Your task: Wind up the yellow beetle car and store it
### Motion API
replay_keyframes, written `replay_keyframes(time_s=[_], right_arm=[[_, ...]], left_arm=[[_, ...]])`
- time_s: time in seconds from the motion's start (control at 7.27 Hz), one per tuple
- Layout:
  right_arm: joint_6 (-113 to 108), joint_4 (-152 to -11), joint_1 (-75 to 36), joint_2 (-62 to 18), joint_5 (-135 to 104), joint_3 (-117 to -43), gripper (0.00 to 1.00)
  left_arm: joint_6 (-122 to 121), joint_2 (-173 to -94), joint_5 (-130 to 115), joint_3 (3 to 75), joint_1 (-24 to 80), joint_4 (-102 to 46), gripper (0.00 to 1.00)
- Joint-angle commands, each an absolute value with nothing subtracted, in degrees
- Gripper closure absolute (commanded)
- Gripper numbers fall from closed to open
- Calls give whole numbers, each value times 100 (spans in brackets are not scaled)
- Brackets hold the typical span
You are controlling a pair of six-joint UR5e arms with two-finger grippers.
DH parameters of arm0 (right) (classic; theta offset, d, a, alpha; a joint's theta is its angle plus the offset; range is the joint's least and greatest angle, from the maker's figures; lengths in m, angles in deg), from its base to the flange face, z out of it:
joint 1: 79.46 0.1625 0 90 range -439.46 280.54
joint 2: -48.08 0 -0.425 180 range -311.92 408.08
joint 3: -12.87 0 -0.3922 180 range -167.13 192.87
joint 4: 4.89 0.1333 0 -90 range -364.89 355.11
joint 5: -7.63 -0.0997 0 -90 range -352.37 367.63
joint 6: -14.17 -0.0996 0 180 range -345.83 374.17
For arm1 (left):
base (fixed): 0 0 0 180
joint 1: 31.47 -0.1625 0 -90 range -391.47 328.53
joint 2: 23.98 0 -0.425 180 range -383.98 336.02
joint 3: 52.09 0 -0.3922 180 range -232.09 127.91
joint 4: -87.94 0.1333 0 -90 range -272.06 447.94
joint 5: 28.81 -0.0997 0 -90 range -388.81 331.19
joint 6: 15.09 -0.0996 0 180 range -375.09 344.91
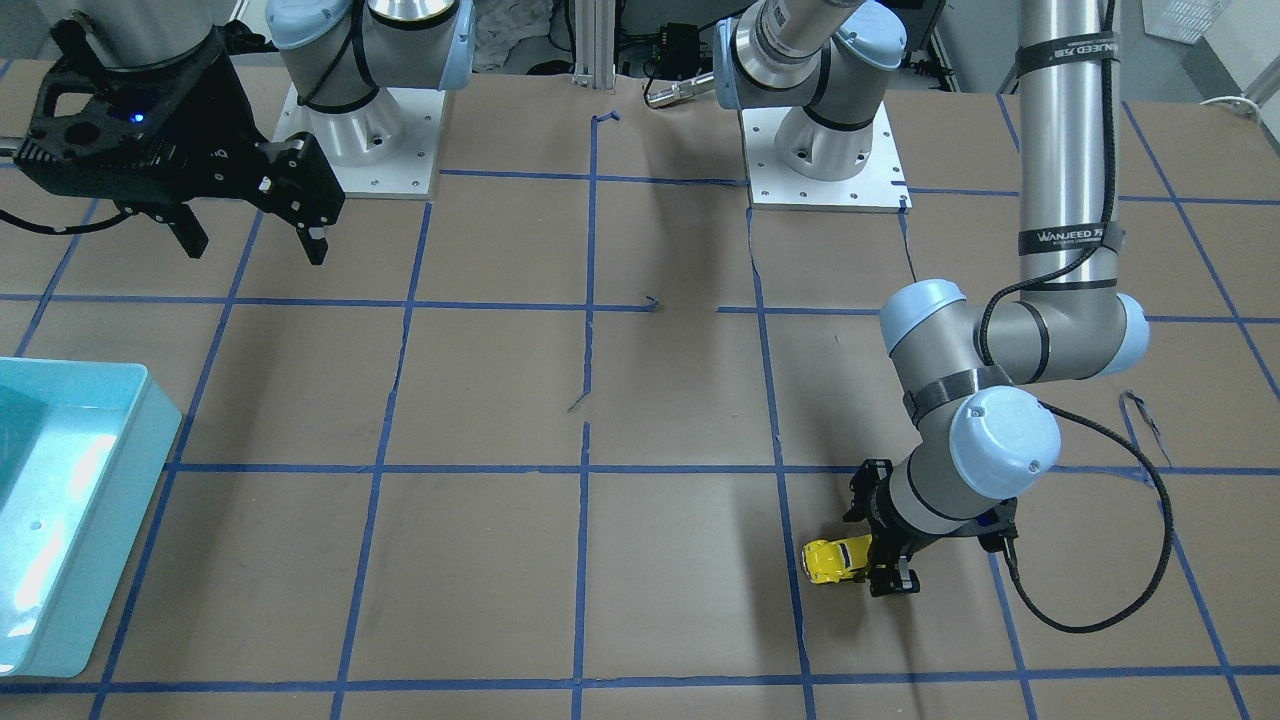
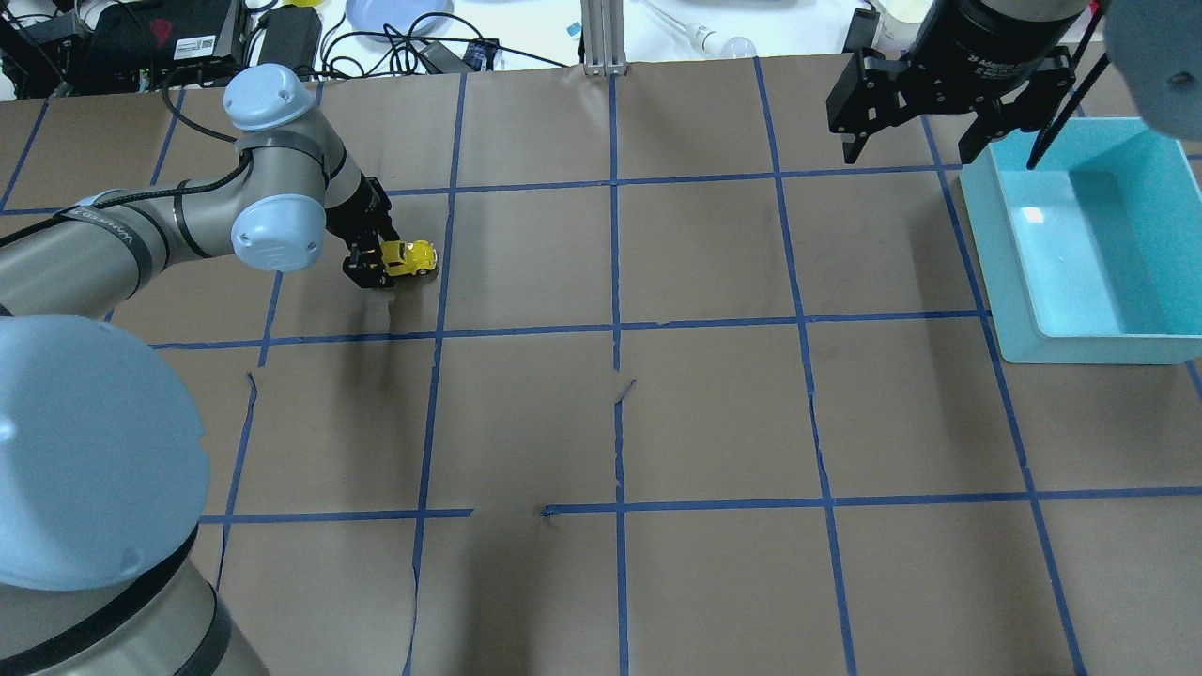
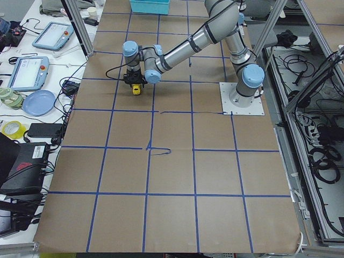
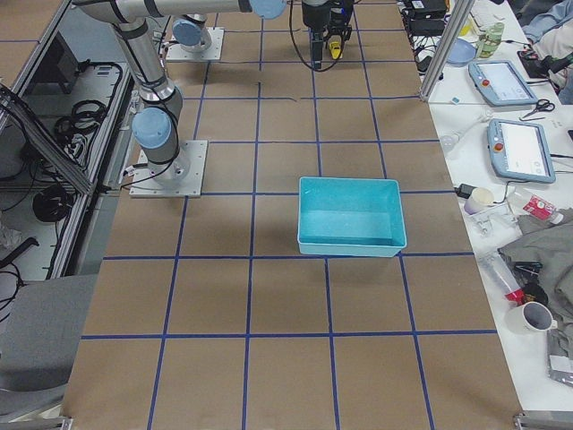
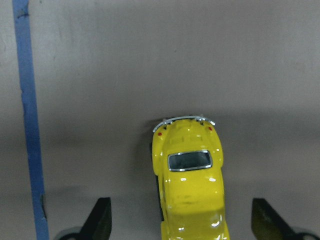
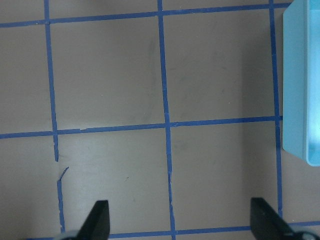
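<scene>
On the blue-taped brown table, the yellow beetle car sat between the fingers of the lowered left gripper, which were spread wide and clear of its sides. Near the teal bin, the right gripper hung above the table, wide open and empty.
</scene>
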State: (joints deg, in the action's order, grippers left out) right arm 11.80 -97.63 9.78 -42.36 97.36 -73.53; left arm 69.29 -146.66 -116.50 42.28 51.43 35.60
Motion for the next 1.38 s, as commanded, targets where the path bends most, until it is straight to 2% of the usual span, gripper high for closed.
replay_keyframes(time_s=[0.0, 0.55, 1.24], right_arm=[[1180, -9761, 975, -4236, 9736, -7353, 0], [1188, -9761, 975, -4245, 9745, -7362, 0], [1197, -9761, 983, -4253, 9736, -7362, 0]], left_arm=[[6920, -14667, -11635, 4187, 5149, 3555, 100], [7287, -14413, -10927, 4073, 5429, 3503, 100], [7342, -14649, -9982, 4134, 5844, 3494, 100]])
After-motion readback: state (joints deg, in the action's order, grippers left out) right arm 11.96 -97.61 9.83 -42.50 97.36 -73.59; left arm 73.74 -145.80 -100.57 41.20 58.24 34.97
